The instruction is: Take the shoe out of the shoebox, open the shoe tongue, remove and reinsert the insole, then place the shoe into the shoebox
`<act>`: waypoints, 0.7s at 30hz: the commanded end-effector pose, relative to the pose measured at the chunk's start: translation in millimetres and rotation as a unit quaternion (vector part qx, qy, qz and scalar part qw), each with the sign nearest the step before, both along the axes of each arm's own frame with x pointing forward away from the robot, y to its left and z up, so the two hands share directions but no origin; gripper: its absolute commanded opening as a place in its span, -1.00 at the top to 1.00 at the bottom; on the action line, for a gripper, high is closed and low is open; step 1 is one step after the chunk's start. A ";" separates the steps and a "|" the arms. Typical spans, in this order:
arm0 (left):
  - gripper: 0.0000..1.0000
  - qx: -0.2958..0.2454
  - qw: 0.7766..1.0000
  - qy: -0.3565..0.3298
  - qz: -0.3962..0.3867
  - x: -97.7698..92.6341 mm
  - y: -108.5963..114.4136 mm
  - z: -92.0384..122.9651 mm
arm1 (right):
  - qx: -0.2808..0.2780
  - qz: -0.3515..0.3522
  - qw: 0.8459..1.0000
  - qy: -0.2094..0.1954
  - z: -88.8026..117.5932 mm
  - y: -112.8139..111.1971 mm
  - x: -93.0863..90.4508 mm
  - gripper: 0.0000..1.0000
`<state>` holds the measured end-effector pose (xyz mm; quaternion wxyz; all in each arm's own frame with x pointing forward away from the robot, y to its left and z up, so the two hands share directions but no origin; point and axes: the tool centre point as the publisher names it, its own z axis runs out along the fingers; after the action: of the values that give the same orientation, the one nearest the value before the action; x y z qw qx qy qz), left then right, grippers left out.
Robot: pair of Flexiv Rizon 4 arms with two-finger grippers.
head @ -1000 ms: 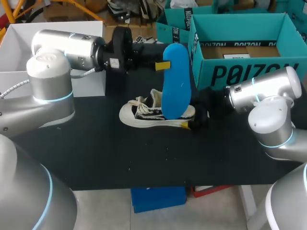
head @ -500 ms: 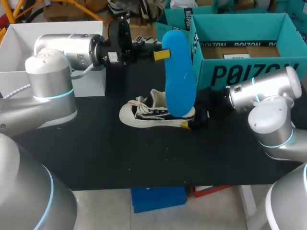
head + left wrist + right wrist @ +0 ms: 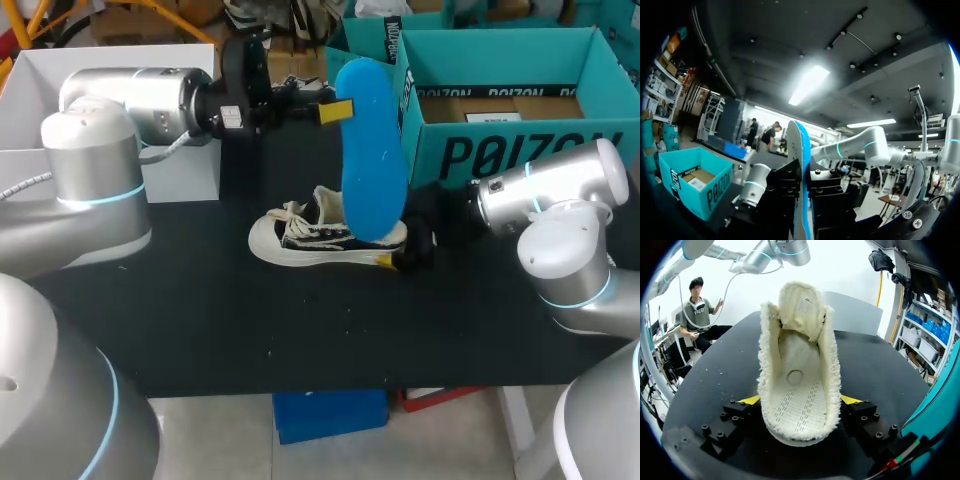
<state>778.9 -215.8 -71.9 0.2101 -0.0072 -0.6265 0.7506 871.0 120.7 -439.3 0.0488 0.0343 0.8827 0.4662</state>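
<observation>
My left gripper has risen and drawn slightly back toward my left side since the earlier frame, carrying the blue insole higher. It is clenched on the insole near its upper end, and in the left wrist view the gripper pinches the insole edge-on between its black fingers. The insole hangs nearly upright, its lower end just over the heel of the shoe; I cannot tell whether it is quite free of the opening.

My right gripper is grasping the shoe by the heel, a yellow tip on either side, and holds it flat on the tabletop. The tongue stands up at the far end of the open mouth. The teal shoebox sits just behind.

The insole looks out, so reinserting comes next. I judge that I should keep the heel pinned, tilt the insole toward the toe, feed its lower end in under the tongue, and avoid buckling it.
</observation>
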 end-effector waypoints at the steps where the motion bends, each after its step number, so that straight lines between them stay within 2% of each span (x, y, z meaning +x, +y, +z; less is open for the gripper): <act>1: 1.00 0.002 1.000 0.001 0.007 -5.1 1.4 0.1 | -0.001 -0.001 1.000 0.000 -2.9 2.1 0.4 1.00; 12: 1.00 0.002 1.000 0.001 0.007 -5.1 1.4 0.1 | -0.001 -0.001 1.000 0.000 -2.9 2.1 0.4 1.00; 13: 1.00 0.002 1.000 0.001 0.007 -5.1 1.4 0.1 | -0.001 -0.001 1.000 0.000 -2.9 2.1 0.4 0.65; 14: 1.00 0.002 1.000 0.001 0.007 -5.1 1.4 0.1 | -0.004 0.000 1.000 0.000 -2.3 1.2 0.6 0.17; 15: 1.00 0.002 1.000 0.001 0.007 -5.1 1.4 0.1 | -0.005 0.001 1.000 0.000 -1.5 0.6 1.0 -1.00; 21: 1.00 0.002 1.000 0.001 0.007 -5.1 1.4 0.1 | -0.031 0.001 1.000 0.000 3.4 -3.7 1.7 -1.00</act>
<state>775.1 -213.8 -71.4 0.2080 -0.0027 -0.6278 0.7501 872.1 116.5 -441.5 0.0525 0.0304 0.8913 0.4494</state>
